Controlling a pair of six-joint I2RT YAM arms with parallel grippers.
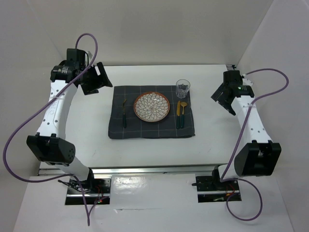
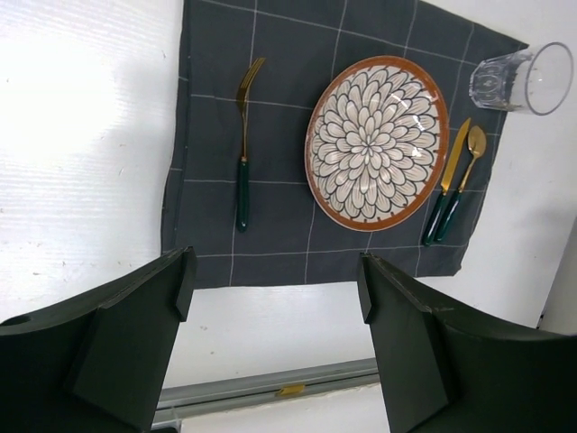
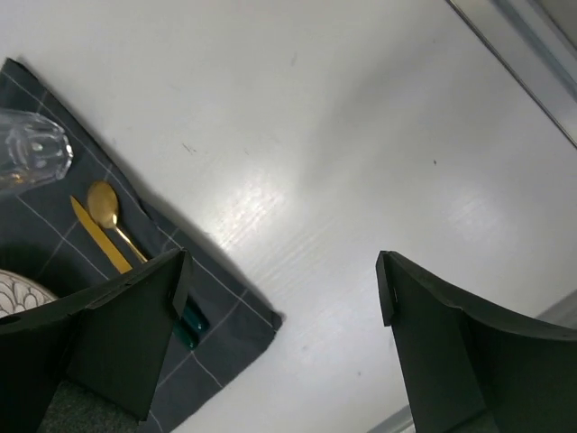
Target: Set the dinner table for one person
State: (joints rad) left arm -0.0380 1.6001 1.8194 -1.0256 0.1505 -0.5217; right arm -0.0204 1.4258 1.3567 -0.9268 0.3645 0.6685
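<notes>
On the white dinner table [image 1: 159, 150] lies a dark grey checked cloth [image 1: 120, 130]. On it sits a patterned plate with an orange rim [image 1: 151, 107]. A gold fork with a green handle [image 1: 124, 112] lies left of the plate. A gold knife [image 1: 178, 114] and spoon [image 1: 183, 113] lie right of it. A clear glass [image 1: 182, 88] stands at the cloth's far right corner. My left gripper [image 1: 99, 77] is open and empty, raised left of the cloth. My right gripper [image 1: 219, 96] is open and empty, raised right of the cloth. The left wrist view shows the plate [image 2: 376, 141], fork [image 2: 243, 135] and glass [image 2: 525, 79].
White walls stand on the far, left and right sides. A metal rail [image 1: 154, 169] runs along the near edge, also seen in the left wrist view [image 2: 270, 388]. The right wrist view shows the cloth's corner [image 3: 225, 334], knife [image 3: 99, 236], spoon [image 3: 113, 216] and glass [image 3: 32, 149].
</notes>
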